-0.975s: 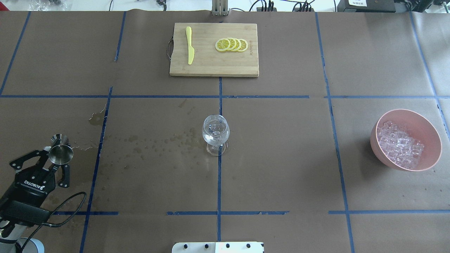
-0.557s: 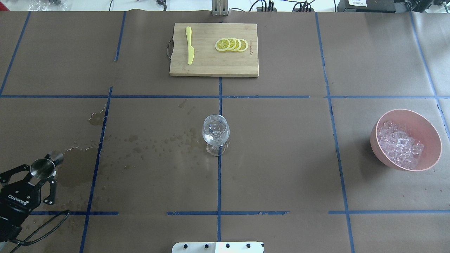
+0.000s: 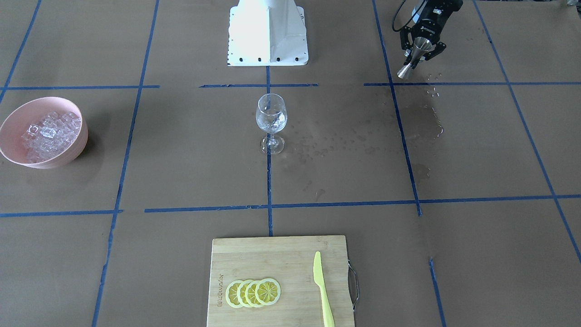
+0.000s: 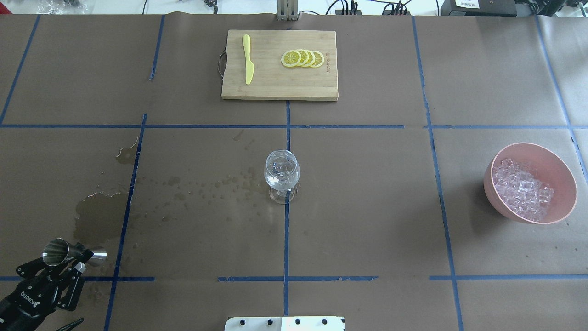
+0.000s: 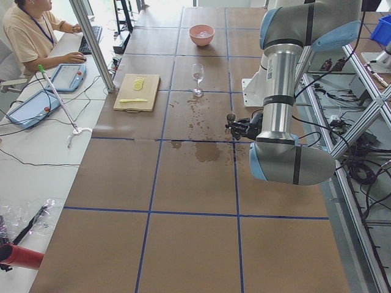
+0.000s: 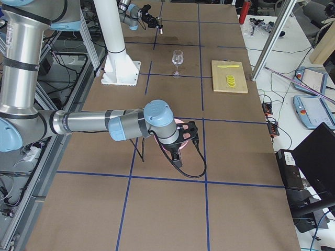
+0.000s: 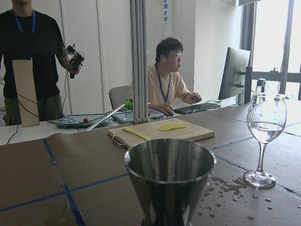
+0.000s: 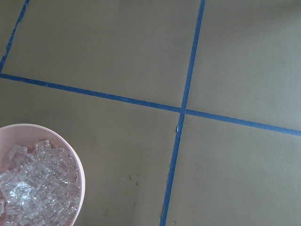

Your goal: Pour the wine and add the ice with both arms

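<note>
My left gripper [image 4: 77, 261] is shut on a steel jigger [image 4: 56, 252], held with its open cup facing up, low over the table's near-left corner; the gripper also shows in the front view [image 3: 420, 49]. The jigger's open cup [image 7: 169, 176] shows at the lower middle of the left wrist view. A clear wine glass [image 4: 281, 172] with a little clear liquid stands upright at the table's centre, also seen in the front view [image 3: 271, 116]. The ice [image 4: 521, 191] is heaped in a pink bowl [image 4: 566, 177] at the right. My right gripper [image 6: 184, 137] hangs over that bowl; it is open.
A wooden cutting board [image 4: 275, 87] at the far middle holds lemon slices [image 4: 302, 59] and a yellow knife [image 4: 248, 59]. A wet spill [image 4: 98, 216] and droplets run from the left toward the glass. The white pedestal base [image 3: 268, 32] stands at the near edge.
My left gripper has pulled back toward the near-left corner with the jigger, and the jigger has turned with it. The wet patch it covered now shows.
</note>
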Tool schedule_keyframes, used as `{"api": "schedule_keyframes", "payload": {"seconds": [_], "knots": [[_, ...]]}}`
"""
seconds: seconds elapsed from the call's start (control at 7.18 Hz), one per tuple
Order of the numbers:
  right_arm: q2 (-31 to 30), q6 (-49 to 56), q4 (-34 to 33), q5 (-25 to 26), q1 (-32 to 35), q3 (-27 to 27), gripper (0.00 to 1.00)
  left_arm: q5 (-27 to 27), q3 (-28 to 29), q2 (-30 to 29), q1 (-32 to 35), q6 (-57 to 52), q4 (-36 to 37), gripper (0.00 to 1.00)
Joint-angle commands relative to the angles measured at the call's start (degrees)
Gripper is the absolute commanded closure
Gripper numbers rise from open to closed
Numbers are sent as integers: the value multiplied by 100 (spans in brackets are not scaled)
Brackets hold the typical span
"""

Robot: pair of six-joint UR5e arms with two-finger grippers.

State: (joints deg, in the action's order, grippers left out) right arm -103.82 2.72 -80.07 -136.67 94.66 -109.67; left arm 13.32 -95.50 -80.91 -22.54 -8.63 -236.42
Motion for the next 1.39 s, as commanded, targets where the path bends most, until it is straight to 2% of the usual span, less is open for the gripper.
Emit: {"api": "schedule_keyframes", "payload": {"seconds": [0.0, 0.28, 0.42, 0.7, 0.97, 1.25], "knots": [[-6, 0, 0, 0, 0, -2, 0, -242, -91, 5, -22, 72, -27, 100], [-6, 0, 0, 0, 0, -2, 0, -251, -197, -21, 196, 28, 34, 100], [-6, -9, 0, 0, 0, -2, 0, -259, -293, -126, 398, 19, 305, 100], [-6, -9, 0, 0, 0, 7, 0, -391, -355, -835, 977, -286, 1775, 100], [-50, -9, 0, 0, 0, 16, 0, -374, -558, -865, 1120, -2036, 1951, 100], [-103, 0, 0, 0, 0, 16, 0, -365, -558, -769, 1121, -3113, 1960, 100]]}}
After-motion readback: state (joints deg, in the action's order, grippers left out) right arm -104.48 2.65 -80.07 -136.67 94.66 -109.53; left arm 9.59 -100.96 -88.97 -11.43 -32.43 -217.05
